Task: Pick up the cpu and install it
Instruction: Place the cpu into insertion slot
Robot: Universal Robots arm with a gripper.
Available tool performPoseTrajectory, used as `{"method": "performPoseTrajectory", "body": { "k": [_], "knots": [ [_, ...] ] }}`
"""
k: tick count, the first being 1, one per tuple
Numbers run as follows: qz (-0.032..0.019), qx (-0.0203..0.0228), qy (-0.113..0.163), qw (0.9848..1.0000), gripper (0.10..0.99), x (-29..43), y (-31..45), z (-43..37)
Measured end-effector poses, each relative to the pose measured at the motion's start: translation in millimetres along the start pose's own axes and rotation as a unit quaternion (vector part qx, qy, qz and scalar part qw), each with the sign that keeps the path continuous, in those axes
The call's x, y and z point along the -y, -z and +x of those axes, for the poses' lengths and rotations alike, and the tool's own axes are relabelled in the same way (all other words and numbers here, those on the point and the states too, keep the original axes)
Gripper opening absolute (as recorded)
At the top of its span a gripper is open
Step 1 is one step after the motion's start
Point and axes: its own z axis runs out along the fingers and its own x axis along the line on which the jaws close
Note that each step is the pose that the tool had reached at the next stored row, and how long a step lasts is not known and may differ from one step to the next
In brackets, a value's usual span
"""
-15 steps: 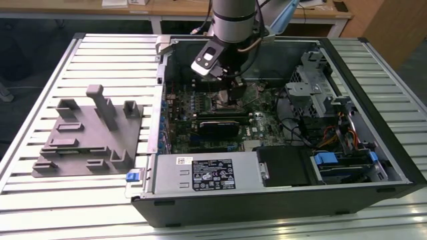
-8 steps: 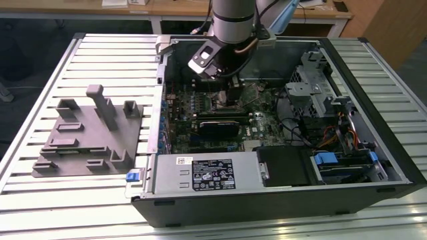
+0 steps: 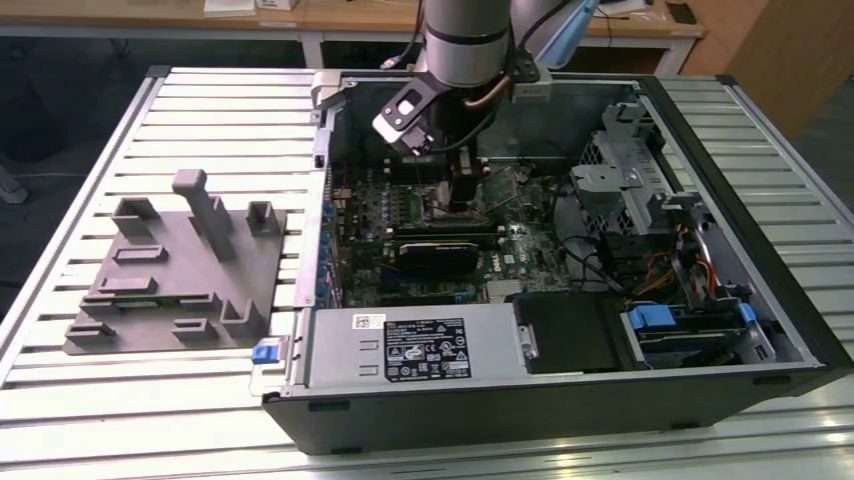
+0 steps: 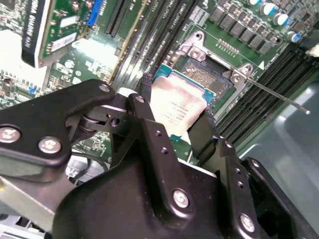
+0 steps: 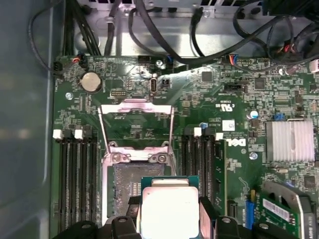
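Note:
The cpu [image 5: 169, 208], a flat square chip with a silvery top and a green rim, sits between my gripper's [image 5: 169, 219] two black fingers [image 5: 207, 213]. In the second wrist view the cpu [image 4: 175, 105] hangs tilted over one corner of the open motherboard socket [image 4: 207, 74], with the gripper [image 4: 174, 119] shut on its edges. I cannot tell whether the chip touches the socket. In the exterior view the gripper [image 3: 462, 200] reaches down into the open computer case over the motherboard.
The socket's metal load frame [image 5: 137, 124] stands flipped open, with memory slots [image 5: 75, 184] on both sides. A grey fixture block [image 3: 174, 270] lies on the slatted table at the exterior view's left. Cables [image 5: 209, 30] and the drive cage [image 3: 627, 170] crowd the case.

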Motion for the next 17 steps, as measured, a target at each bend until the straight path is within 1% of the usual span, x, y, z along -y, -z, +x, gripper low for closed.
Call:
{"method": "performPoseTrajectory", "body": {
  "k": [3,8,10,11,15,16,17],
  "knots": [
    [0.0000,-0.0003,-0.001,1.0000,0.541,0.1,-0.9,3.4],
    [-0.0006,-0.0031,-0.001,1.0000,0.541,0.1,-3.2,5.1],
    [-0.0043,-0.0031,-0.001,1.0000,0.541,0.2,-3.9,5.1],
    [-0.0054,-0.0031,-0.001,1.0000,0.541,0.1,-4.0,5.1],
    [-0.0061,-0.0029,-0.001,1.0000,0.541,0.2,-4.2,5.1],
    [-0.0080,-0.0031,-0.002,1.0000,0.541,0.2,-4.7,5.2],
    [-0.0112,-0.0032,-0.002,0.9999,0.541,0.2,-5.1,5.2]
  ]
}}
